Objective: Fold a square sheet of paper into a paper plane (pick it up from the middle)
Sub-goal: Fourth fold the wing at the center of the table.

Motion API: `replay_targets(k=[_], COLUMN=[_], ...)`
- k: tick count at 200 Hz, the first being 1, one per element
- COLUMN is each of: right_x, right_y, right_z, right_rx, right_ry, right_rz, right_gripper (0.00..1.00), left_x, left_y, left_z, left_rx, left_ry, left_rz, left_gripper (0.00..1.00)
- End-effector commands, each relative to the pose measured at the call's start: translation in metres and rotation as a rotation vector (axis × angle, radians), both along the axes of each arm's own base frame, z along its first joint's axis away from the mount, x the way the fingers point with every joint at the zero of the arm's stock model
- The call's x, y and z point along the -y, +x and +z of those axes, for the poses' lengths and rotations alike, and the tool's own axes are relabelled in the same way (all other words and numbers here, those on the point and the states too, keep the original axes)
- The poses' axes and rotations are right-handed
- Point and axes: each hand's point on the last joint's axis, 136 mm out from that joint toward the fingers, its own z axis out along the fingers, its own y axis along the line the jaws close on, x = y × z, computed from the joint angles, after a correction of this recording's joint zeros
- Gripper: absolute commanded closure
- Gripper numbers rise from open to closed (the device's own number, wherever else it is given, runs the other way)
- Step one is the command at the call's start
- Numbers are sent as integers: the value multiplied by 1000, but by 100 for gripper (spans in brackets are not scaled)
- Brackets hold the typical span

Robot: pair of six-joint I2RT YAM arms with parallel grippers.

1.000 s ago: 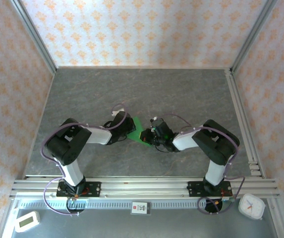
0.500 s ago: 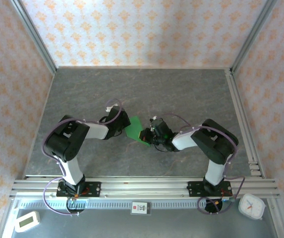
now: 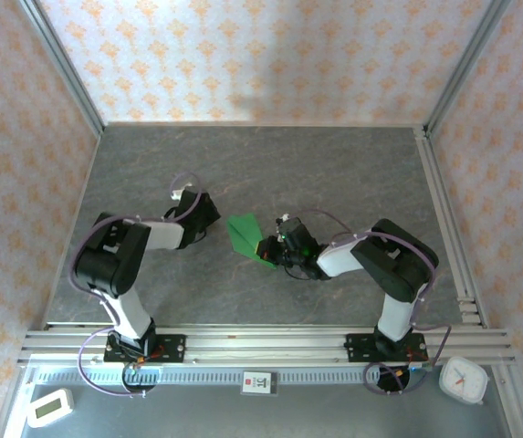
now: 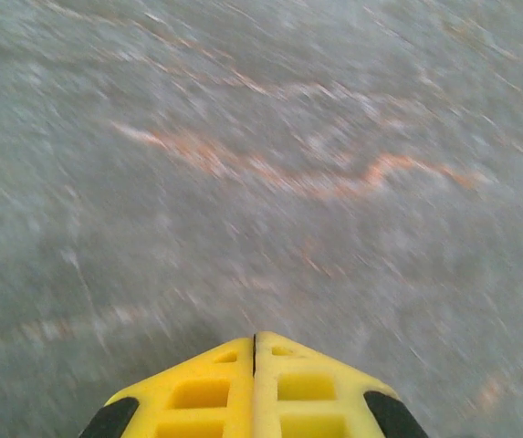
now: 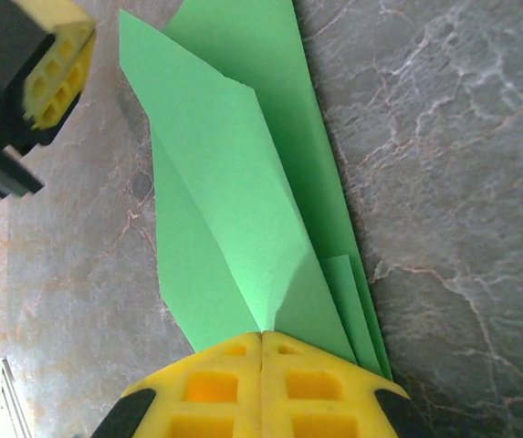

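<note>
Leftward travel of the left gripper (image 3: 206,221) separates it from the paper plane (image 3: 244,236), which it overlapped in the earlier frame; the right gripper (image 3: 271,248) keeps its position. Nearest the arm bases, the right gripper sits at the near-right end of the paper plane. Its yellow fingers (image 5: 215,388) are pressed together on that end, pinching the folded green layers. The paper plane lies on the grey marbled table (image 3: 334,173) and extends from the grip away and to the left. One folded flap overlies the wider layers, and a narrow inner layer shows beside the grip. Farther off, to the left of the paper plane, the left gripper is apart from it, fingers (image 4: 206,392) pressed together with nothing between them.
</note>
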Motion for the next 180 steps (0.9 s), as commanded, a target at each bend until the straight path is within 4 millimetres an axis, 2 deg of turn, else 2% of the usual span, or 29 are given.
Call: replay_targets(k=[1, 28, 40, 53, 92, 119, 148, 180], right_x=[76, 74, 73, 72, 69, 71, 88, 114], right_y=[-65, -63, -63, -62, -59, -62, -78, -104], right_z=[-97, -97, -97, -96, -90, -84, -76, -76], right_rx=[-292, -287, -288, -285, -275, -260, -245, -264], right_ry=[-352, -348, -348, -346, -332, -329, -324, -335], right_rz=[-13, -10, -10, -11, -6, 4, 1, -5], right_gripper=[100, 100, 100, 100, 100, 100, 100, 100], left_x=[53, 108, 122, 128, 128, 109, 94, 90], left_y=[-18, -35, -38, -39, -45, -51, -53, -51], left_z=[31, 43, 40, 30, -11, -39, -53, -53], left_rx=[62, 89, 83, 64, -16, -98, -129, -126], left_ry=[-66, -170, -193, -198, -180, -83, -26, -10], left_rz=[-157, -268, -286, -284, -279, -217, -180, -181], left_gripper=[100, 100, 100, 100, 100, 100, 100, 100])
